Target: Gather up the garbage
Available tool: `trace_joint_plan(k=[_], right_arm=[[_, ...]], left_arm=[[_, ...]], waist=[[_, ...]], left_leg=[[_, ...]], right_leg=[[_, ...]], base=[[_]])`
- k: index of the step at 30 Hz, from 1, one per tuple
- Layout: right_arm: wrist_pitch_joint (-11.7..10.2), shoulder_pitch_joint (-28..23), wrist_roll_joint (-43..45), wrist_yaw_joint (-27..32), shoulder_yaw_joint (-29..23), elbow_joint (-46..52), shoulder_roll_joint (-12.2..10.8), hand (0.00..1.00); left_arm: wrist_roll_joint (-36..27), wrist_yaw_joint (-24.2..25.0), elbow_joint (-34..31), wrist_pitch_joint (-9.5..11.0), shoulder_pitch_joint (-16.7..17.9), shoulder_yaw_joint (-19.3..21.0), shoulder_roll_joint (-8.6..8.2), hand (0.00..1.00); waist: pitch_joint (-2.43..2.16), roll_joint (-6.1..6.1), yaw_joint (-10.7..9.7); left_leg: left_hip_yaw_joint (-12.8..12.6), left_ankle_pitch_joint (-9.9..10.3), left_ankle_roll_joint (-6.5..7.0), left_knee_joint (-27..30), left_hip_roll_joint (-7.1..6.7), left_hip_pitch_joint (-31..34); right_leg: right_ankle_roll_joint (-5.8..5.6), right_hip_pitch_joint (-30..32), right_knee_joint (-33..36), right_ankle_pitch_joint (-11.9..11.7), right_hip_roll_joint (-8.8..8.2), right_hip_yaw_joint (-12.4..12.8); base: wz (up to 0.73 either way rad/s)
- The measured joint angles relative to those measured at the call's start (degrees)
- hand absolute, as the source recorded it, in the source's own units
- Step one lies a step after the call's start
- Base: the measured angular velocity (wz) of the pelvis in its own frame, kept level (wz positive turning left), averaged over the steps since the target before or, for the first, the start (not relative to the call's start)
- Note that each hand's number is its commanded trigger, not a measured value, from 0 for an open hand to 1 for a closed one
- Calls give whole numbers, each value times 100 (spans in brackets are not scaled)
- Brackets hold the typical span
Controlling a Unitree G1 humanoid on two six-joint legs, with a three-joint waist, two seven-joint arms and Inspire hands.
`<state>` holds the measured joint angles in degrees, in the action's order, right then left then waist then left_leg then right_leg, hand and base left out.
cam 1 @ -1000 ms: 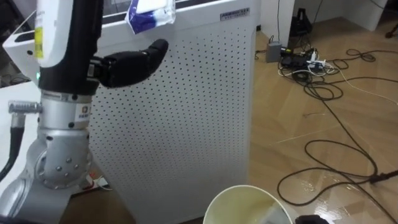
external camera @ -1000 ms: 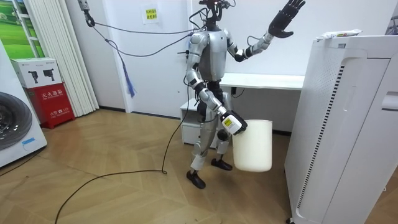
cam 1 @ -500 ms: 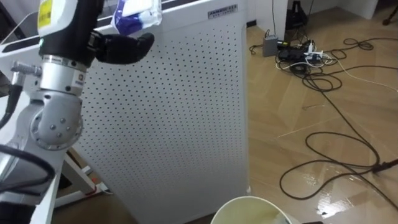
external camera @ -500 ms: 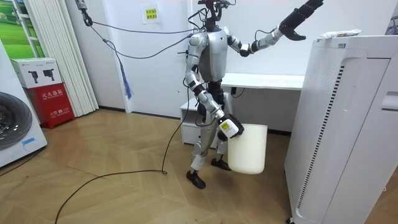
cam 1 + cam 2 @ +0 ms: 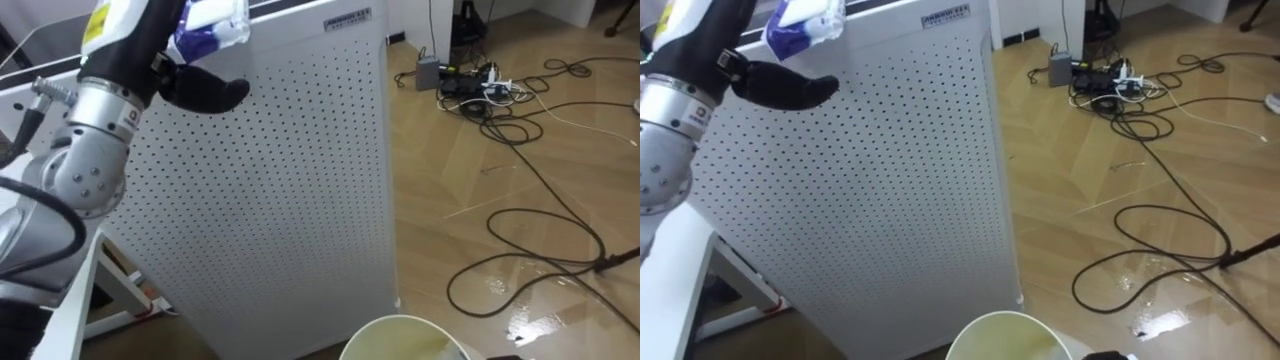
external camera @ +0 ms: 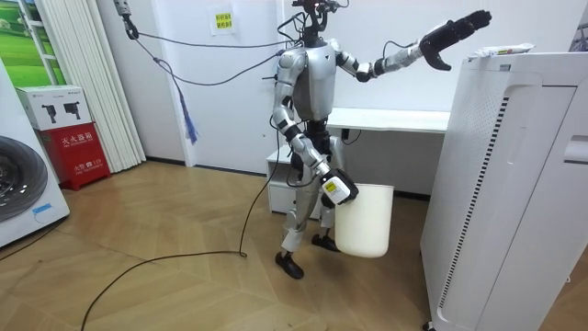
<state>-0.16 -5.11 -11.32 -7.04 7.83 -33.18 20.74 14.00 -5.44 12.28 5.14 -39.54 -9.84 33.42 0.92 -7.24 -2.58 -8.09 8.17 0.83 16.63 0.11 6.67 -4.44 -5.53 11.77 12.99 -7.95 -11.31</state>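
The robot is standing beside a tall white perforated metal cabinet, its right hand carrying a white plastic bin low at its side; that hand's grip cannot be told. The left hand is reaching toward the cabinet's top edge, fingers released and straight. The garbage, a crumpled blue-and-white wrapper, is lying on top, just beyond. The hand should be clearing the edge first, then closing on the wrapper without nudging it backward.

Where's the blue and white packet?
The packet lies atop the tall white perforated unit, upper left in the left eye view, by the left robot hand.
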Motion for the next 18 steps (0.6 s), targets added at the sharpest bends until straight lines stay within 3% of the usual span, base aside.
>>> trace_joint_plan(k=[8,13,18], right_arm=[[9,10,-4,61,-4,14,48,100],[126,45,2,89,-4,12,48,100],[214,141,2,112,-4,12,63,100]], left_arm=[[-85,250,384,-115,-107,0,1,0],[-93,549,674,-341,-107,0,1,0],[-91,780,712,-398,-134,0,2,0]], waist=[[-15,-47,-8],[-14,-45,-16],[-5,-32,-4]], left_leg=[[-71,-1,-1,5,13,61],[-81,-1,-2,4,14,61],[-97,-1,-2,-37,8,2]], right_leg=[[0,87,2,0,-3,32],[0,91,-3,0,-6,38],[0,53,-2,0,-11,33]], base=[[-1],[0],[-1]])
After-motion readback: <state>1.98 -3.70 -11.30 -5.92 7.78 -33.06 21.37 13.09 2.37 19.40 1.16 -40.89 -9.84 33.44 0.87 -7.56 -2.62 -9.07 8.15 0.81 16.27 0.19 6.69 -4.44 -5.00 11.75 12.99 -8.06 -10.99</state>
